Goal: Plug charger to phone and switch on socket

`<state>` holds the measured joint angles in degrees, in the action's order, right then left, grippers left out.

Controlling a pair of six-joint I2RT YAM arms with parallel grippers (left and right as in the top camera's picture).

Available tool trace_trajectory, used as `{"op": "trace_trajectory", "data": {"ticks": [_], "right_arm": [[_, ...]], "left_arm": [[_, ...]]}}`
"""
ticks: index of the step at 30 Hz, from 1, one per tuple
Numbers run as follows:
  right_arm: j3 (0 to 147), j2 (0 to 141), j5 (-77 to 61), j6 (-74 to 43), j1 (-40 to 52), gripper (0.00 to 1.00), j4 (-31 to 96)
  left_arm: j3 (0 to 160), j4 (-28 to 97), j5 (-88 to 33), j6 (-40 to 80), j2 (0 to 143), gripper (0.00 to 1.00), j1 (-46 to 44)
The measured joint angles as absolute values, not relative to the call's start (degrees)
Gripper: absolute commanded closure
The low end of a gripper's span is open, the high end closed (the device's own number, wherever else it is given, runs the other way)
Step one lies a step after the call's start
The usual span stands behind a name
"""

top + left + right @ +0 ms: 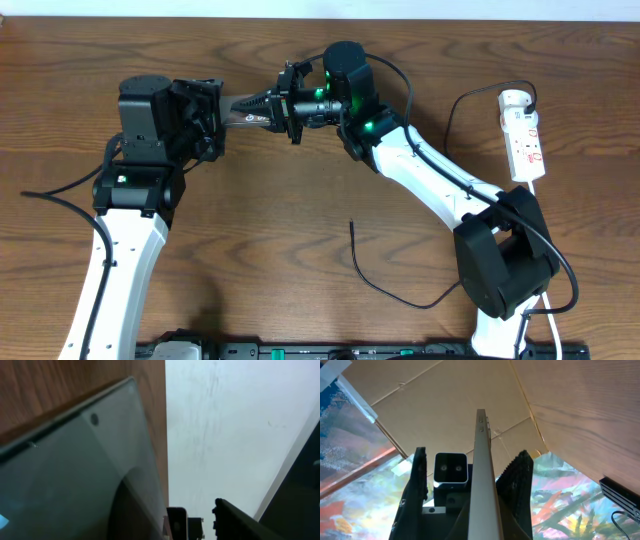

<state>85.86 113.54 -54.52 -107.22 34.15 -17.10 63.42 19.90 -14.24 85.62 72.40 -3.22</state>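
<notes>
1. The table (300,300) was warm brown with darker wood grain.
2. The socket (524,140) was white, with small red marks on its face.
3. The charger (352,245) was plain black.
4. The phone (482,485) showed a pale silver-grey edge; in the left wrist view its glossy face looked grey-green.
5. The arms (430,180) were white with black joints, and the right one carried green lights.
</notes>
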Motion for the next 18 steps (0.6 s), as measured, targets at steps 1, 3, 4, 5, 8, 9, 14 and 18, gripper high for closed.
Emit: {"op": "trace_trajectory", "data": {"ticks": [1,3,4,5,8,9,14,18], "right_arm": [[85.8,113.5,-54.5,-107.4,34.2,0.99,-17.8],[85.9,113.5,-54.7,-107.8,34.2,0.99,-19.8],[85.8,113.5,-54.8,-108.2,34.2,0.99,-20.8],[85.8,113.5,-54.9,-108.6,34.2,0.99,-21.7],[85.8,113.6,-54.6,-109.6,34.1,0.99,-23.6],[85.8,113.6,-54.5,-110.0,34.1,0.99,-23.7],[85.8,113.6,-54.5,-110.5,34.1,0.99,-23.9],[85.8,113.6,-54.5,-110.6,34.1,0.99,-23.9]], "left_arm": [[63.4,19.9,-14.0,85.7,72.4,0.33,-3.2],[63.4,19.9,-13.3,85.7,72.5,0.35,-3.2],[63.4,19.9,-13.1,85.7,72.6,0.36,-3.2],[63.4,19.9,-13.0,85.7,72.6,0.37,-3.2],[63.4,19.9,-12.4,85.7,72.6,0.41,-3.2],[63.4,19.9,-12.2,85.8,72.6,0.42,-3.2],[63.4,19.9,-11.9,85.7,72.6,0.5,-3.2],[63.4,19.8,-11.8,85.7,72.6,0.51,-3.2]]}}
